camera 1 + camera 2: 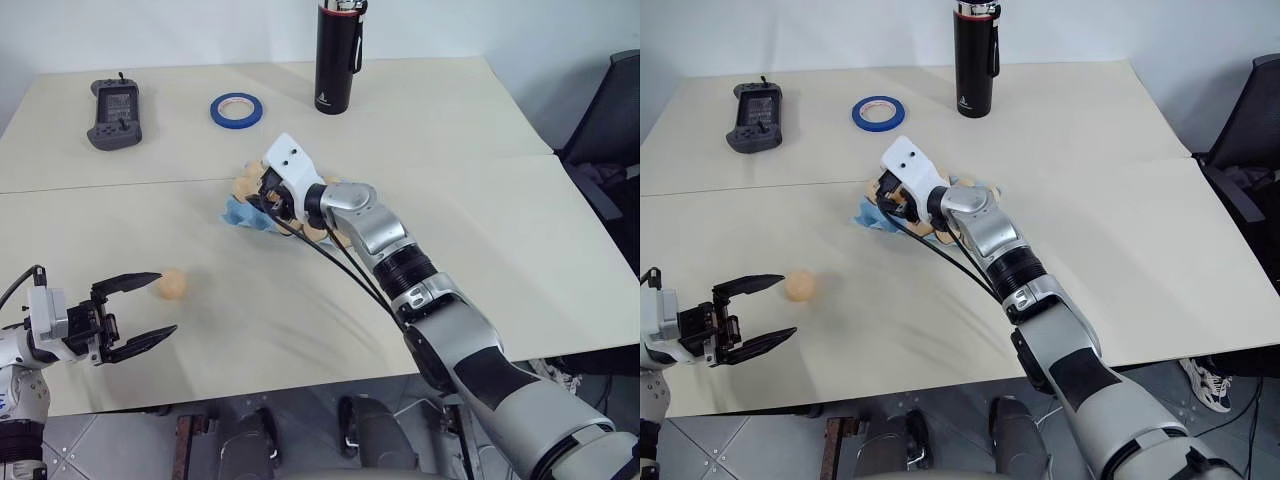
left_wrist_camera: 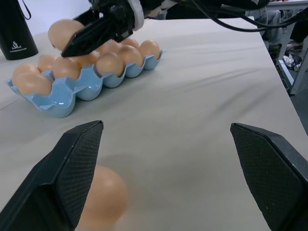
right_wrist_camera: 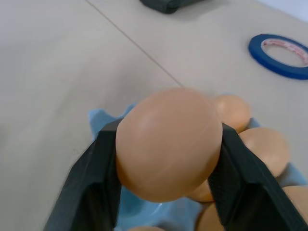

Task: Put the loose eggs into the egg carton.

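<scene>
One egg sits clenched between the right hand's two black fingers, held just above the near end of the egg carton, which lies mid-table. Several cups already carry eggs; the end cup below the held egg looks bare, though the egg hides most of it. The right wrist view shows this grip plainly, while in the eye views the white wrist housing covers it. A second loose egg lies on the table just ahead of the left hand, slightly off toward its upper finger, not touching either. That hand hangs near the table's front edge with its fingers spread wide and nothing in them. Wide bare table runs between this egg and the carton. Well beyond the carton, toward the far edge, stand a blue tape ring, a grey controller and a black bottle.
</scene>
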Controlling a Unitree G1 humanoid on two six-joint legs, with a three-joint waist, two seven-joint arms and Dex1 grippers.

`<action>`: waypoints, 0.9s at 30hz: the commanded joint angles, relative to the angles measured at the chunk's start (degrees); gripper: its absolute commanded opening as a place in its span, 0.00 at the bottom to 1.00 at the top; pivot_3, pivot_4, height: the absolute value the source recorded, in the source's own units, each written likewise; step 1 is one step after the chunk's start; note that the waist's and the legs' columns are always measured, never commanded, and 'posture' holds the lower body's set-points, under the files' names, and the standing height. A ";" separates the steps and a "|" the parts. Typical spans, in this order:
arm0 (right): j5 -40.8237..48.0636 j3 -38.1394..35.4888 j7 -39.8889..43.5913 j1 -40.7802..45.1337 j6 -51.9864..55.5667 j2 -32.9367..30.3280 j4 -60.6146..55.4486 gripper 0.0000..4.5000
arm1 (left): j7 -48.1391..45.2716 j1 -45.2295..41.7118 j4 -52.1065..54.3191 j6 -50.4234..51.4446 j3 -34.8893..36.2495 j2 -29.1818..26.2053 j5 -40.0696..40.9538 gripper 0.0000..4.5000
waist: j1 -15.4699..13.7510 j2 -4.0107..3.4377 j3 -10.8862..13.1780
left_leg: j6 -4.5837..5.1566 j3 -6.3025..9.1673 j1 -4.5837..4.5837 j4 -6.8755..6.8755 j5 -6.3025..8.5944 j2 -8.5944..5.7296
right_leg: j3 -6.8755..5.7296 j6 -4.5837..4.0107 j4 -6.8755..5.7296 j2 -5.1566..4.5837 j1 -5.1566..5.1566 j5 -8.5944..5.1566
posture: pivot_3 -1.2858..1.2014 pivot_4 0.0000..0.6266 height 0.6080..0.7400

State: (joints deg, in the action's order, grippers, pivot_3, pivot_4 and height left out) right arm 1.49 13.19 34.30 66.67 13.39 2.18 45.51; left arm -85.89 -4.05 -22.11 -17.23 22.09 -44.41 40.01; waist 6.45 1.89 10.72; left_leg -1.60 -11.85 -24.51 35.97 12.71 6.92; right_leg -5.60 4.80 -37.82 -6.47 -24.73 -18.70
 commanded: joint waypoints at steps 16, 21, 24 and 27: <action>2.65 -1.34 9.73 -7.73 -3.91 -7.73 -20.27 1.00 | 11.52 1.52 6.59 -0.33 5.40 1.68 -3.75 1.00 | -0.25 0.01 0.00 | 0.00 0.25 0.00 -0.01 -0.03 -0.01 | -0.05 0.01 0.02 -0.04 0.07 0.00 | 0.52 0.24 1.00; 8.29 -3.56 18.34 -16.56 -2.93 -15.94 -34.49 1.00 | 21.75 4.70 13.36 0.78 9.00 3.72 -4.60 1.00 | -0.31 0.00 0.00 | 0.04 0.28 0.01 -0.02 -0.01 -0.01 | -0.04 0.01 0.04 -0.04 0.08 0.01 | 0.52 0.24 1.00; 11.59 -4.88 22.14 -20.70 -1.84 -19.97 -39.15 1.00 | 26.35 7.13 17.55 1.71 10.14 5.35 -5.26 1.00 | -0.33 0.00 0.00 | 0.10 0.30 0.02 0.00 0.03 -0.01 | -0.04 0.02 0.04 -0.05 0.11 0.01 | 0.52 0.24 1.00; 15.00 -5.94 28.00 -26.61 -1.56 -25.33 -43.18 1.00 | 33.46 10.14 22.76 2.52 11.04 8.44 -7.18 1.00 | -0.45 0.00 0.00 | 0.27 0.29 0.09 0.01 0.11 -0.01 | -0.05 0.02 0.02 -0.03 0.15 0.01 | 0.52 0.24 1.00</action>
State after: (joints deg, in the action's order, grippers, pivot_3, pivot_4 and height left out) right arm 13.58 8.52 58.72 41.91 11.77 -21.05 6.26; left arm -56.40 4.68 -3.30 -14.87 31.04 -37.18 33.74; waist 6.00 1.89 10.72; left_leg -1.31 -11.56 -24.37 35.98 12.82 6.91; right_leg -5.65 4.82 -37.80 -6.49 -24.54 -18.69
